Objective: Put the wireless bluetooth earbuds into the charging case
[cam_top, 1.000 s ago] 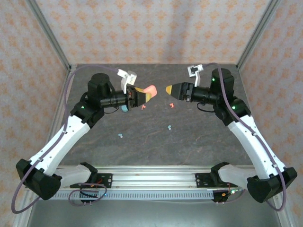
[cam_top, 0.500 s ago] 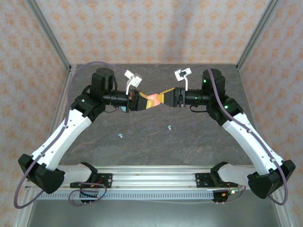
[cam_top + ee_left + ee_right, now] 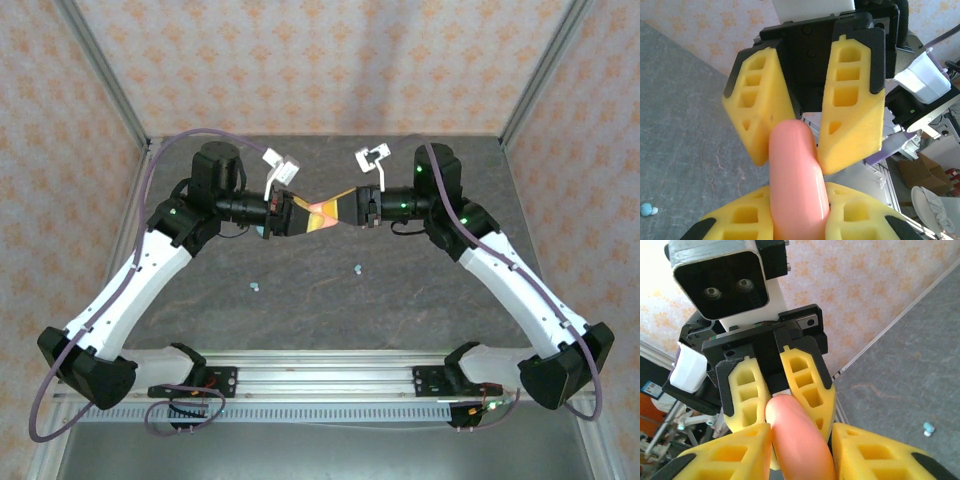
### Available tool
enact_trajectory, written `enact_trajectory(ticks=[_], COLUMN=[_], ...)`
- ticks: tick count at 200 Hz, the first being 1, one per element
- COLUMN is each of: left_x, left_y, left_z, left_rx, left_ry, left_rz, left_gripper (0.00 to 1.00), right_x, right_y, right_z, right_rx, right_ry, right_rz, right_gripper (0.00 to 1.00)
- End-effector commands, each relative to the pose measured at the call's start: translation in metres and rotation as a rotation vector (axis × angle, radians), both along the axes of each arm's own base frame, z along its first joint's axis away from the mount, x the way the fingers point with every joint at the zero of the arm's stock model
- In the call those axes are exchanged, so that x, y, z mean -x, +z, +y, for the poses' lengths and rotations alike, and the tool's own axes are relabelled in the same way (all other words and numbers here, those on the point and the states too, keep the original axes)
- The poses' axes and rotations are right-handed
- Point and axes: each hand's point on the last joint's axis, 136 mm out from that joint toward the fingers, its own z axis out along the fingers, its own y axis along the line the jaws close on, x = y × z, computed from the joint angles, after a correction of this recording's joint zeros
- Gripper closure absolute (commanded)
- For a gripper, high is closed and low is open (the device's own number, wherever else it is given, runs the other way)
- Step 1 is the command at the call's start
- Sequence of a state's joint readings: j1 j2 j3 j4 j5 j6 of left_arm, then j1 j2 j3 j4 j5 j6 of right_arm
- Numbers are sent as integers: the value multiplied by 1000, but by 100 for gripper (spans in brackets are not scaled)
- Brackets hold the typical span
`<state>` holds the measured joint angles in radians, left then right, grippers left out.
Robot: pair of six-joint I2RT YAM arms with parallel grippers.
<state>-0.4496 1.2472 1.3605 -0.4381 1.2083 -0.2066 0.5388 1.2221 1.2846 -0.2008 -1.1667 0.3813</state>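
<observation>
Left pincer is clenched on one end of the salmon-pink charging case, holding it up off the tabletop. Facing it tip to tip, my right pincer straddles the case's other end, pads close against both sides; I cannot tell whether they press. A light blue earbud lies on the tabletop, well apart from the left pincer, toward the bases. A second light blue earbud lies nearer, below the right pincer.

Floral-patterned walls enclose a grey, seemingly stone-textured tabletop.
</observation>
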Motion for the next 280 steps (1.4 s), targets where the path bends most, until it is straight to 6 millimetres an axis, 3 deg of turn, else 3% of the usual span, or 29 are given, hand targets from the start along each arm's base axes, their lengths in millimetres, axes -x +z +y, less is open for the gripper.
enact_trajectory(ticks=[1, 22, 66, 98, 114, 119, 145, 198, 241, 280], left_x=[7, 4, -5, -17, -27, -31, -50, -45, -16, -20], left_y=[18, 17, 11, 10, 10, 10, 17, 38, 47, 50], left_z=[0, 0, 0, 6, 13, 17, 39, 43, 10, 2], left_rx=[29, 20, 6, -20, -30, -32, 49, 287, 275, 270], left_ry=[-43, -26, 18, 106, 182, 212, 355, 369, 238, 235], left_rz=[-51, -56, -57, -86, -83, -80, -38, 46, 15, 9], left_gripper=[98, 97, 91, 51, 40, 37, 28, 29, 33, 44], right_x=[5, 2, -10, -20, -30, -25, -32, -35, -35, -31], right_y=[9, 12, 18, 19, 15, 24, 25, 31, 32, 36], right_z=[2, 3, 3, 1, -1, -7, -16, -23, -16, -17], right_rx=[-35, -63, -137, -155, -146, -162, -157, -179, -204, -213], right_ry=[28, 19, -53, -118, -172, -190, -278, -339, -295, -279], right_rz=[-36, -25, -38, -60, -69, -98, -141, -200, -182, -185], right_gripper=[74, 83, 89, 91, 91, 91, 91, 91, 90, 90])
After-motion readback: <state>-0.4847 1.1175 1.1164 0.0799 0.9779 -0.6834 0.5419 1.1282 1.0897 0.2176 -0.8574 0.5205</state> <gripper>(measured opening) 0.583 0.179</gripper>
